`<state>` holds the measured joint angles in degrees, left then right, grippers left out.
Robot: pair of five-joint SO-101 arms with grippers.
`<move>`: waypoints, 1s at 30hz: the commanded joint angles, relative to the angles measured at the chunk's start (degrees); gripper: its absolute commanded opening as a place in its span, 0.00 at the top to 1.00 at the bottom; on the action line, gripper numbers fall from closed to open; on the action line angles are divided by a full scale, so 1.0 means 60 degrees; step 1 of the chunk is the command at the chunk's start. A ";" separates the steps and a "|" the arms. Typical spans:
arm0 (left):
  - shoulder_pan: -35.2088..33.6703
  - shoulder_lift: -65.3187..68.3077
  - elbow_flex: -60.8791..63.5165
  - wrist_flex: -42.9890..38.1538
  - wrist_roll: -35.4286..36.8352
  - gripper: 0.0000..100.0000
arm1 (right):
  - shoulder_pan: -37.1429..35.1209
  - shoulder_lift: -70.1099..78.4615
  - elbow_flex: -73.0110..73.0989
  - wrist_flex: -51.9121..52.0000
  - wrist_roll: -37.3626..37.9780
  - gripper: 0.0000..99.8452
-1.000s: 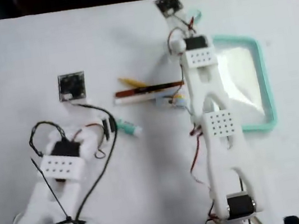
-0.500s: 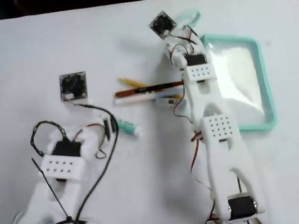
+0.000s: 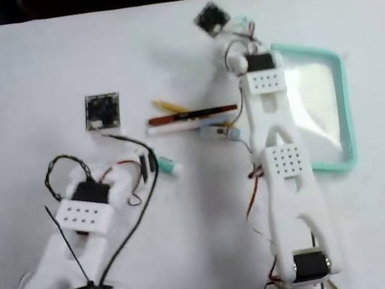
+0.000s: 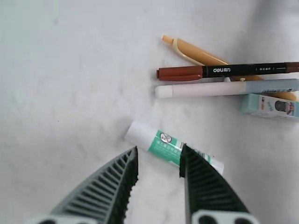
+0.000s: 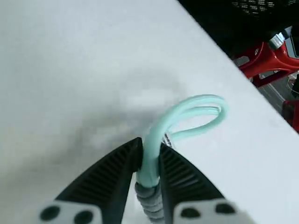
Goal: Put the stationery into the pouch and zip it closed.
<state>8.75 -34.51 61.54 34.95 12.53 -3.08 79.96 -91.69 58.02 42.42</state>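
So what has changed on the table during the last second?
The right gripper, shut on the pouch's loop, swung left, then back right; the pouch edged slightly right. The left gripper, open, crept toward the glue stick. The pens and glue stick stayed put.

pouch point(image 3: 318, 106) window looks like glossy clear plastic, its mint loop point(image 5: 161, 128) smooth and rubbery, left gripper point(image 4: 158, 154) has ribbed matt dark plastic fingers point(image 4: 117, 182), desk point(image 4: 70, 70) plain matt white
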 commanded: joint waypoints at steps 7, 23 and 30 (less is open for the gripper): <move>0.0418 -0.0066 -0.0190 -0.0117 -0.0073 0.79 | -0.0652 -0.4271 -0.0527 0.3231 -0.0264 0.98; 0.2352 -0.0095 -0.3443 0.3106 -0.0791 0.76 | -0.0872 -1.0073 -0.0425 0.6659 -0.1919 0.98; 0.3392 -0.0081 -0.6505 0.4821 0.0952 0.70 | -0.1048 -1.1480 -0.0425 0.6659 -0.2608 0.98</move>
<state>26.07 -34.51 29.71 61.49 14.37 -8.53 15.52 -92.92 97.93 28.09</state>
